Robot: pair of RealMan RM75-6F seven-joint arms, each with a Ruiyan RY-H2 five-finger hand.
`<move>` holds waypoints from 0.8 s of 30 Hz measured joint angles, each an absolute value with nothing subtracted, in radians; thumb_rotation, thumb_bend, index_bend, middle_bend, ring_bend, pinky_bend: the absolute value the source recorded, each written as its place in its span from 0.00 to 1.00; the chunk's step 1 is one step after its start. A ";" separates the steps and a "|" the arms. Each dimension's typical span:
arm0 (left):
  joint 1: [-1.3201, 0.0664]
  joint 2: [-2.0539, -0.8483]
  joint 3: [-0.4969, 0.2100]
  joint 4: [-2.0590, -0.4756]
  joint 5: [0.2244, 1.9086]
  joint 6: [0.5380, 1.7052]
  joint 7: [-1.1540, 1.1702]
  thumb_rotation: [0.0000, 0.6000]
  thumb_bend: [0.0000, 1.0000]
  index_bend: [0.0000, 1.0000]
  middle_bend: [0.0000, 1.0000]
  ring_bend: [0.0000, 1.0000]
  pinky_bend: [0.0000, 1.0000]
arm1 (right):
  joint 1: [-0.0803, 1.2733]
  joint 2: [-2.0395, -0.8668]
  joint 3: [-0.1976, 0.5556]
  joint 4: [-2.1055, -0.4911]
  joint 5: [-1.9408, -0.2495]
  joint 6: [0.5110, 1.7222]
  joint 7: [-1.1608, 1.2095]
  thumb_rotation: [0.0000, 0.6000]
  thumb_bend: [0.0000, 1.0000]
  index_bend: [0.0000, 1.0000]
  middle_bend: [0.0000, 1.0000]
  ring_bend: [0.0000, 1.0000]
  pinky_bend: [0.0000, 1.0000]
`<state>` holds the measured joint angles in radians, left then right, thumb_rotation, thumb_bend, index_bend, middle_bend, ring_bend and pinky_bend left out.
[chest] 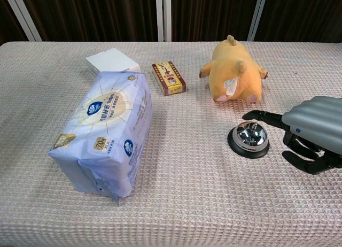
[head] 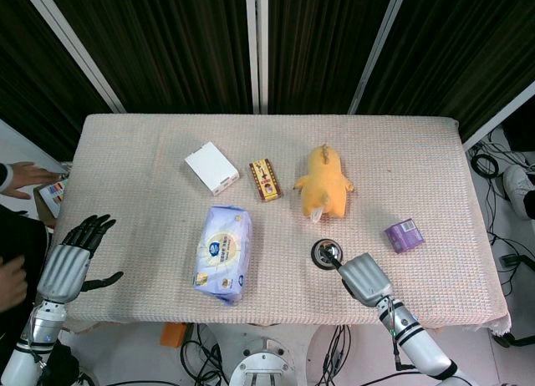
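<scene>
The table wears a pale pink-beige cloth with a fine woven waffle pattern. The tissue pack is pale lavender-blue with a white and gold sunburst and small dark blue badges. The white box is plain. The small carton is dark red-brown with a yellow patterned face. The plush toy is orange-yellow with pink feet and a white tag. The bell is shiny chrome on a black base. The purple box carries a paler label. Both the left hand and the right hand have silver-grey ribbed backs and black fingers. The backdrop is dark brown curtain with white strips.
</scene>
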<state>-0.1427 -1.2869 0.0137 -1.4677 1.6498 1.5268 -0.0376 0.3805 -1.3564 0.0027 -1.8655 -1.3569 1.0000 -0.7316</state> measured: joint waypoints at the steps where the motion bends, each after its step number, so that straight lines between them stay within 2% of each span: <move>1: -0.143 -1.286 0.014 -1.468 1.650 1.527 -0.037 0.86 0.08 0.12 0.09 0.07 0.22 | 0.382 -1.356 0.000 -1.865 -1.355 1.003 -0.731 1.00 0.45 0.00 0.79 0.70 0.75; 24: -0.144 -1.289 0.014 -1.467 1.642 1.517 -0.035 0.86 0.08 0.12 0.09 0.07 0.22 | 0.397 -1.340 -0.041 -1.862 -1.323 1.045 -0.717 1.00 0.44 0.00 0.80 0.71 0.75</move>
